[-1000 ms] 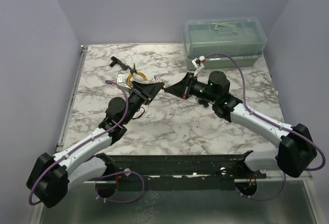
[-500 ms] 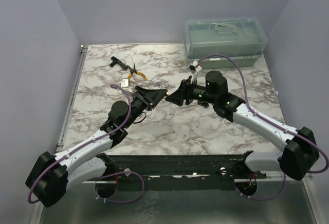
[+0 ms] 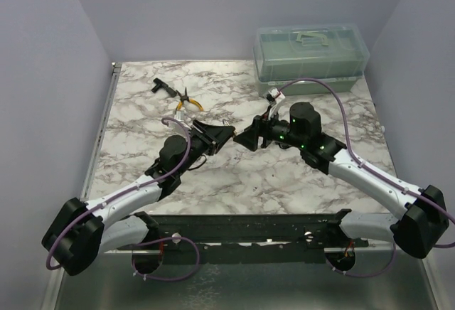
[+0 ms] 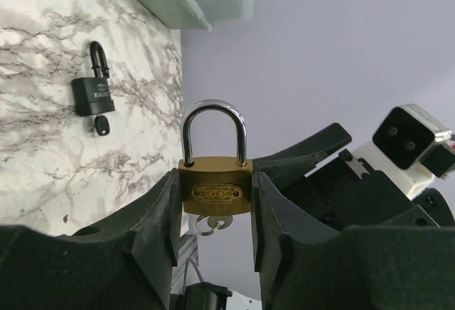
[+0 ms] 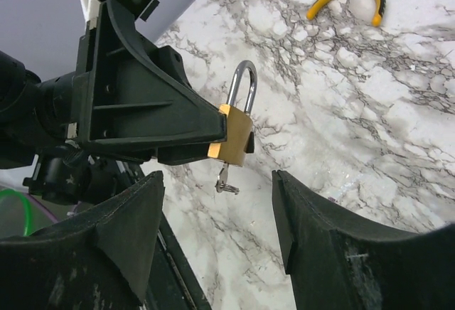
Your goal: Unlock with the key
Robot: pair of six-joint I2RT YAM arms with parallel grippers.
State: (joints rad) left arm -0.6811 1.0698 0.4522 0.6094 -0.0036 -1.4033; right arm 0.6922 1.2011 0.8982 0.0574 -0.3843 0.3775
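My left gripper is shut on the body of a small brass padlock, held up off the table with its silver shackle upright and both legs seated in the body. The tiny silver key sticks out of the padlock's underside, with a ring on it. In the right wrist view the padlock and key hang just beyond my right gripper, which is open and touches neither. From above, the left gripper and right gripper face each other tip to tip over mid-table.
A black padlock with its own key lies on the marble right of the middle. Yellow-handled pliers lie just behind the left gripper. A clear green lidded box stands at the back right.
My right gripper has opened and pulled back slightly from the key, which stays in the brass padlock. The left arm has shifted a little to the right, still holding the padlock.
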